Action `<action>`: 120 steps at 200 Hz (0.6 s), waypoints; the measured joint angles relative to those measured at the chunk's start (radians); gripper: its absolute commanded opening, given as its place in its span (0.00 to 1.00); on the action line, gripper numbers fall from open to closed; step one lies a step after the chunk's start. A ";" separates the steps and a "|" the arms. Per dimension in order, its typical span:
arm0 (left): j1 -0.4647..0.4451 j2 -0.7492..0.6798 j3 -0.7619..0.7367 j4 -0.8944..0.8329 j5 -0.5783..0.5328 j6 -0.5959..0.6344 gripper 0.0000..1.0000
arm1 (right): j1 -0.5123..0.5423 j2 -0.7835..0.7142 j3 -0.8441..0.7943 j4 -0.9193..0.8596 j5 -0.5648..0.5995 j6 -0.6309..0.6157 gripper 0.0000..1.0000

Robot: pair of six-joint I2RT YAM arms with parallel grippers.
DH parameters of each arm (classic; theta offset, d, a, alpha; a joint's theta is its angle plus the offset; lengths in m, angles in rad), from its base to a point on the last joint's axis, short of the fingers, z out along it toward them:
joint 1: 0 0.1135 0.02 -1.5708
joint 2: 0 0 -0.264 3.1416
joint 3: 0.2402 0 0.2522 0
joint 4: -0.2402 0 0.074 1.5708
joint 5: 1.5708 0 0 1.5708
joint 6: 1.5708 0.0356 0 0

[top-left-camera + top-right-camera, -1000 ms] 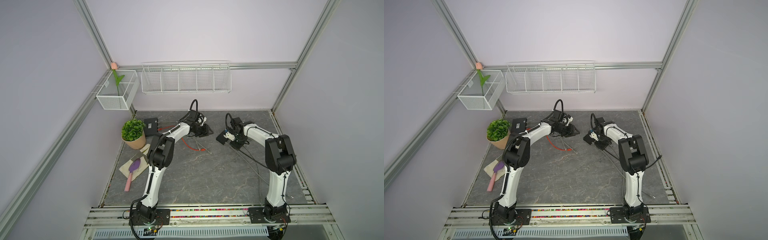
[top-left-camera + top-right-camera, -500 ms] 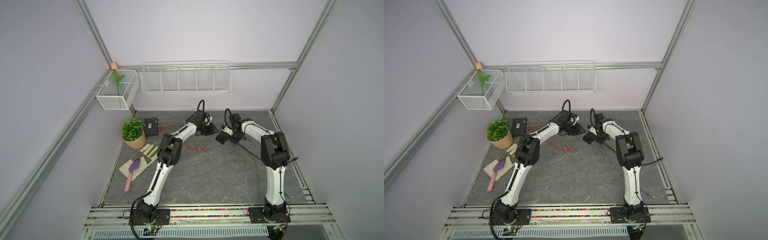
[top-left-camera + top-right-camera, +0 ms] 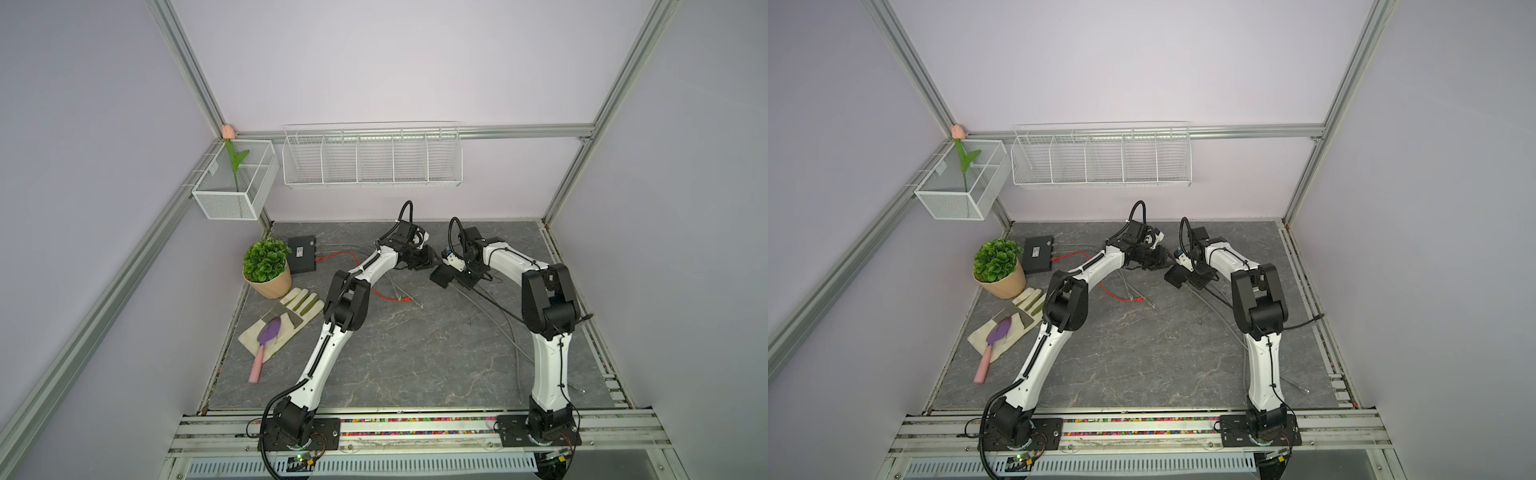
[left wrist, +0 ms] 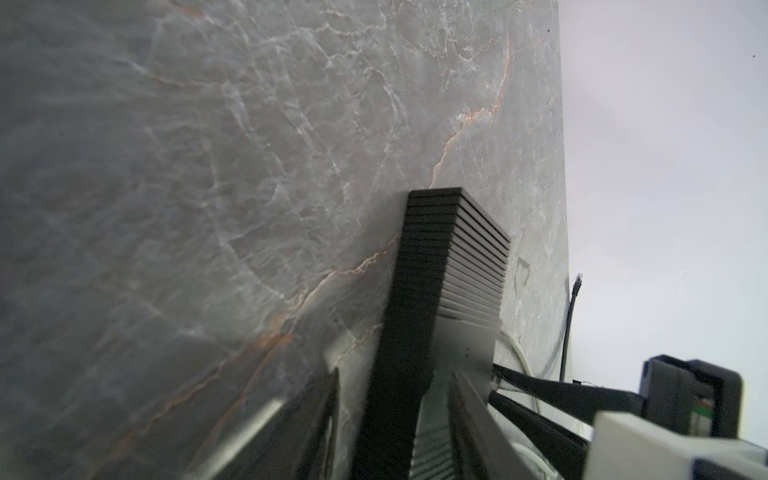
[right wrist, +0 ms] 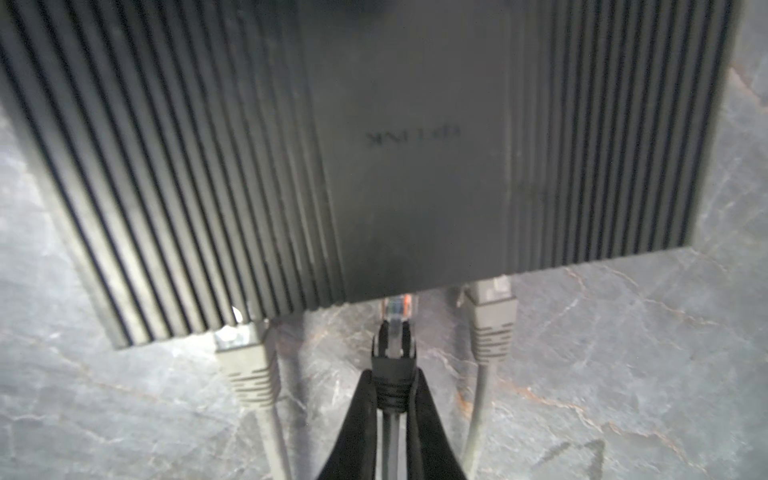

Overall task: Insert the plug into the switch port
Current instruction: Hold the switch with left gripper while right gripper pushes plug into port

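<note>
Two grey cables (image 5: 490,324) are already sitting plugged in; the right gripper (image 5: 394,384), pinching the black plug (image 5: 395,336) tightly, is nosing it into the switch (image 5: 291,145), seemingly partway seated.

Both arms reach from their bases toward the back of the tabletop, elbows raised and forearms angled inward so the wrists nearly meet at the middle. The left gripper (image 3: 430,262) points toward the right arm, its jaws partly apart around a ribbed black box. The right gripper (image 5: 392,390) has its jaws pinched tight on a black plug.
</note>
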 measured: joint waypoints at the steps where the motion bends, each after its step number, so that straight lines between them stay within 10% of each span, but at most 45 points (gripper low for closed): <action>1: 0.000 0.001 0.000 0.000 0.001 0.000 0.43 | 0.000 0.000 -0.002 0.001 0.000 0.000 0.07; 120: -0.011 -0.005 -0.028 -0.011 0.021 0.044 0.33 | 0.036 -0.050 -0.050 0.009 -0.014 0.005 0.07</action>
